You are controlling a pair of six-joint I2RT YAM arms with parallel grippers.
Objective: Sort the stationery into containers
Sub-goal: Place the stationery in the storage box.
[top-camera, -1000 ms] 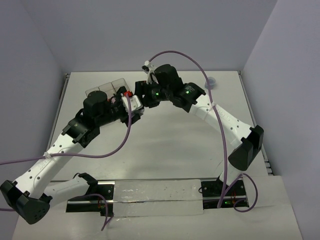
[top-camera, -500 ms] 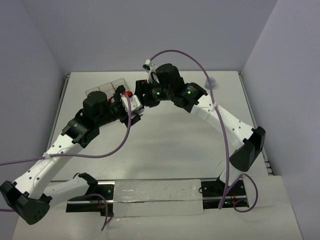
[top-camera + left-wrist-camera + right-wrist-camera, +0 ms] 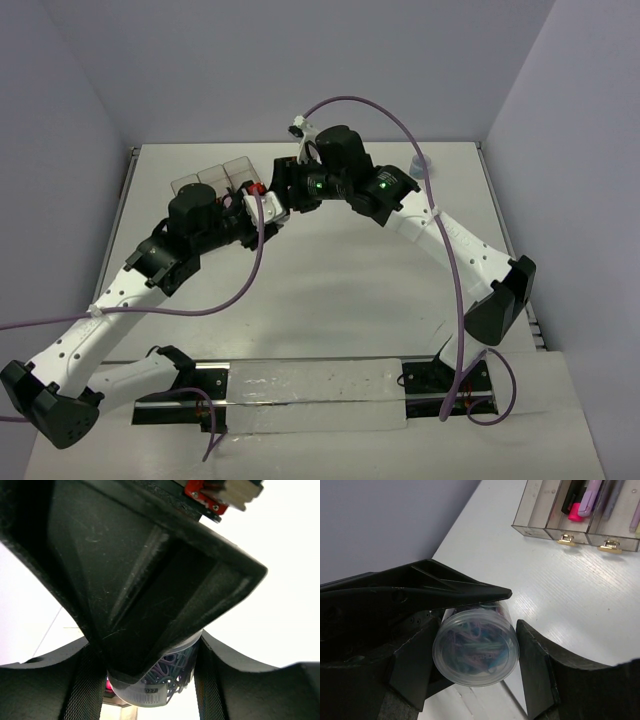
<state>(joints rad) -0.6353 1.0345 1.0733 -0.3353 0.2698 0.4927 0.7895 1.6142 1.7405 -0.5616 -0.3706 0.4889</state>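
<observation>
Two grippers on one clear tub of coloured clips (image 3: 475, 650): right gripper (image 3: 476, 630) pinches its sides, left gripper (image 3: 148, 647) clamps it too, held above the table (image 3: 570, 595), near the bins (image 3: 580, 530).

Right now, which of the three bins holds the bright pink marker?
The middle bin: the pink marker lies there beside a black pen. One end bin looks empty, the other end bin holds thin sticks.

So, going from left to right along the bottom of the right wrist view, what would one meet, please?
A finger of the right gripper → round clear tub → other finger.
</observation>
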